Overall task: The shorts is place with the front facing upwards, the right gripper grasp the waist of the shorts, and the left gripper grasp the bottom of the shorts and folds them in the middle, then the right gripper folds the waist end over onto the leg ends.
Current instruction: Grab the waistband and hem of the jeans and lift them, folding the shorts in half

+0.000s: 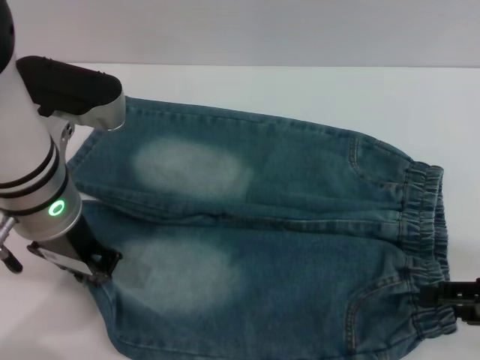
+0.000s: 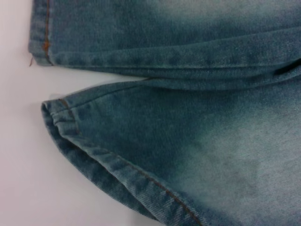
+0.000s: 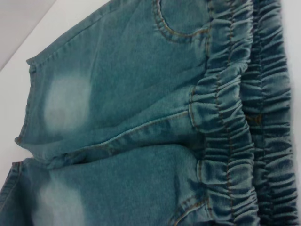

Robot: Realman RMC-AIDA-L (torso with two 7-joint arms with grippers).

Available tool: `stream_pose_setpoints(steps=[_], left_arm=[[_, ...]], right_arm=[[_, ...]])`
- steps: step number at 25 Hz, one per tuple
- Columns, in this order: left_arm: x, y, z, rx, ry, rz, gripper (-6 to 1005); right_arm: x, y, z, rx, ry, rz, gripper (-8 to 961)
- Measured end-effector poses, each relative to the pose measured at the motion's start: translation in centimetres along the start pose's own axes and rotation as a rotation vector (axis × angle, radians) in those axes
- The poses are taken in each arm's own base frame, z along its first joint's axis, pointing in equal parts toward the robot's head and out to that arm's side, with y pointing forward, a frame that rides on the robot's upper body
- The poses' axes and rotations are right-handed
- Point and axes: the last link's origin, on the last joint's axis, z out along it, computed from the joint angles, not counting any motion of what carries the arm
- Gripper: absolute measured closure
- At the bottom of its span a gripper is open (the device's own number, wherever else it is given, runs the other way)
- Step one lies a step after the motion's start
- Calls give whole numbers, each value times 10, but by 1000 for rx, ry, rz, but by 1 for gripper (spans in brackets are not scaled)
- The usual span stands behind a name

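The shorts (image 3: 141, 117) lie flat, gathered elastic waistband (image 3: 235, 117) close up, faded legs beyond.

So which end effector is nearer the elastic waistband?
Right. The right end effector sits at the waistband; the left end effector is at the leg hems, the opposite end.

A white table (image 1: 300, 86) meets a pale grey wall (image 1: 262, 30) behind.

White table (image 1: 315, 86), blue-green denim shorts (image 1: 300, 225) spread flat on it, front up, legs side by side
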Motion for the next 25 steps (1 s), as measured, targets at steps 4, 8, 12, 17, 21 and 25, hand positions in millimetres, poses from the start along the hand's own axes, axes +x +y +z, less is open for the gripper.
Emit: stream_pose_setpoints(steps=[4, 8, 12, 17, 21, 25], left_arm=[[2, 2, -1, 1, 6, 10, 849], [3, 4, -2, 4, 9, 19, 845], [4, 5, -2, 3, 10, 18, 841], [4, 5, -1, -2, 15, 16, 836], [5, 5, 0, -7, 25, 12, 832], [8, 5, 1, -11, 43, 9, 828]], right_arm=[[1, 1, 3, -5, 18, -24, 488], [3, 2, 7, -5, 39, -73, 502], [0, 4, 9, -5, 49, -99, 515], [-6, 8, 10, -4, 48, -117, 750], [-10, 12, 12, -8, 48, -137, 900], [-15, 17, 14, -14, 47, -156, 945]])
